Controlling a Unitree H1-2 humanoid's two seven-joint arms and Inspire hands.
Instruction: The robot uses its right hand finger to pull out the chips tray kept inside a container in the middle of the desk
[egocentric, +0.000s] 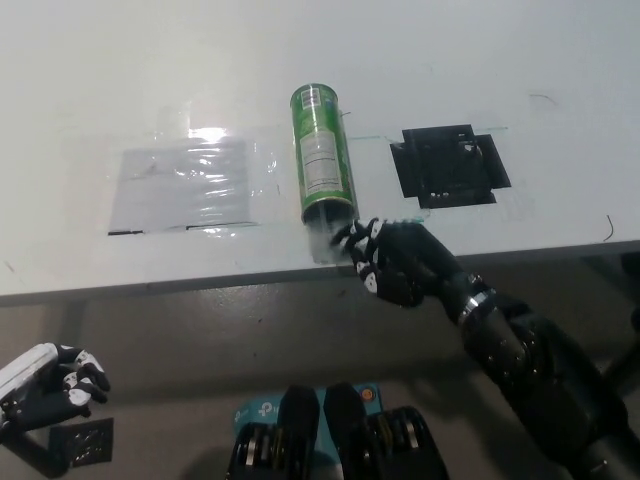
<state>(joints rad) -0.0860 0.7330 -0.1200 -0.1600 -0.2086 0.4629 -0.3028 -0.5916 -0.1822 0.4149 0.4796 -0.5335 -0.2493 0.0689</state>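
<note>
The green chips container (322, 158) is lying on its side in the middle of the white surface (100, 80), its closed end pointing away from the robot and its open mouth facing the near edge. That placing makes sense: the mouth is turned toward the black right hand (395, 262), so a finger can reach in along the tube's length. At the mouth a pale, clear tray (322, 240) is showing, sticking out a little toward the edge.

The right hand is sitting just at the surface's near edge, beside and slightly right of the tray. Its fingers (362, 240) are curled narrow, the tips bunched close to the tray's end; I cannot tell whether one is hooking it or only touching. I judge the pull to be partway through.

The white left hand (45, 385) is resting low at the robot's left, below the surface, fingers curled loosely and holding nothing.

A clear plastic sheet (185, 180) and a black patch (450, 165) are lying flat on either side of the container.
</note>
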